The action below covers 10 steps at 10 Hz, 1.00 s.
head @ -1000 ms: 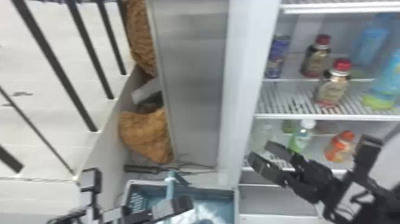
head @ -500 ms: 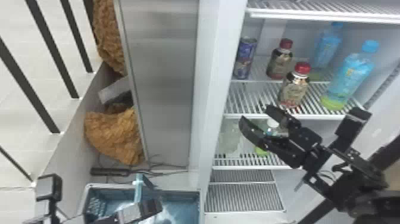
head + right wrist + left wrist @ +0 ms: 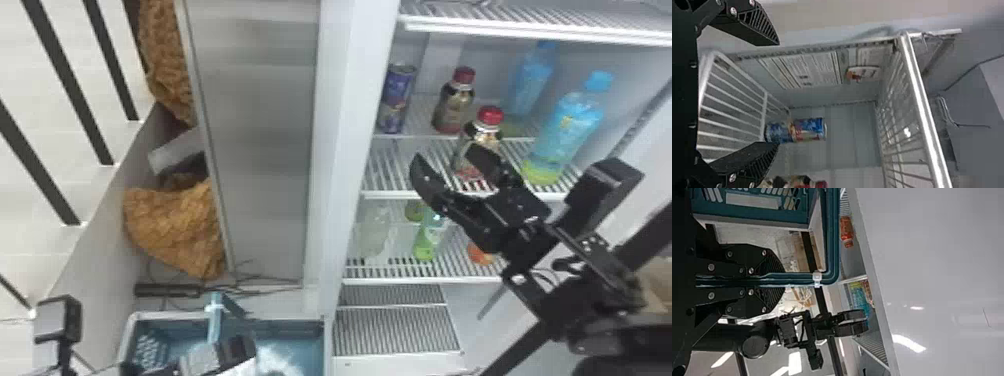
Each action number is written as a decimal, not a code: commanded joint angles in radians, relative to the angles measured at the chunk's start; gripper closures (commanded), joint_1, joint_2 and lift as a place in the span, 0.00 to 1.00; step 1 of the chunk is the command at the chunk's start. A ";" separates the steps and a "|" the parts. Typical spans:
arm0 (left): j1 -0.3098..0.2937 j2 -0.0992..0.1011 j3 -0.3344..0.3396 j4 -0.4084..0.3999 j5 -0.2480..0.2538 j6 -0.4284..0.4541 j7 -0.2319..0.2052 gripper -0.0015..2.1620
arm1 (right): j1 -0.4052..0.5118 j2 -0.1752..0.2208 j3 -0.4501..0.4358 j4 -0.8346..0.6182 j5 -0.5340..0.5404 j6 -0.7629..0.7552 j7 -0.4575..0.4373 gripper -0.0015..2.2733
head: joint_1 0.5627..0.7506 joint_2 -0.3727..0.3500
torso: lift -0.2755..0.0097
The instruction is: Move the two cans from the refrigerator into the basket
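Observation:
My right gripper (image 3: 445, 157) stands open in front of the refrigerator's middle shelf, below and right of a purple-blue can (image 3: 396, 100). The can stands upright at that shelf's left side. In the right wrist view the open right gripper (image 3: 777, 94) has nothing between its fingers, and the can (image 3: 796, 130) is beyond them, near the lower finger. My left gripper (image 3: 237, 350) is at the blue basket (image 3: 125, 345), low in the head view. In the left wrist view the left gripper (image 3: 775, 280) is shut on the rim of the basket (image 3: 831, 235).
Red-capped bottles (image 3: 452, 102) stand right of the can, with tall blue bottles (image 3: 570, 125) farther right. A wire shelf (image 3: 575, 30) runs above them. More bottles (image 3: 427, 237) stand on the shelf below. The refrigerator's edge (image 3: 340, 150) rises between basket and shelves.
The head view has shifted to the right. My right gripper has risen from the lower shelf's level to the middle shelf, staying open. The left gripper remains at the basket.

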 commanded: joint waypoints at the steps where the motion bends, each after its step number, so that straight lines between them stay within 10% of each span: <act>1: 0.000 0.001 0.000 0.001 -0.002 0.001 0.000 0.55 | -0.009 0.008 0.016 0.007 0.010 -0.020 -0.040 0.07 | 0.70 0.33 | 0.86; 10: 0.000 0.006 -0.002 0.001 -0.002 -0.001 0.000 0.55 | -0.247 0.038 0.106 0.346 0.018 -0.120 -0.166 0.06 | 0.70 0.34 | 0.86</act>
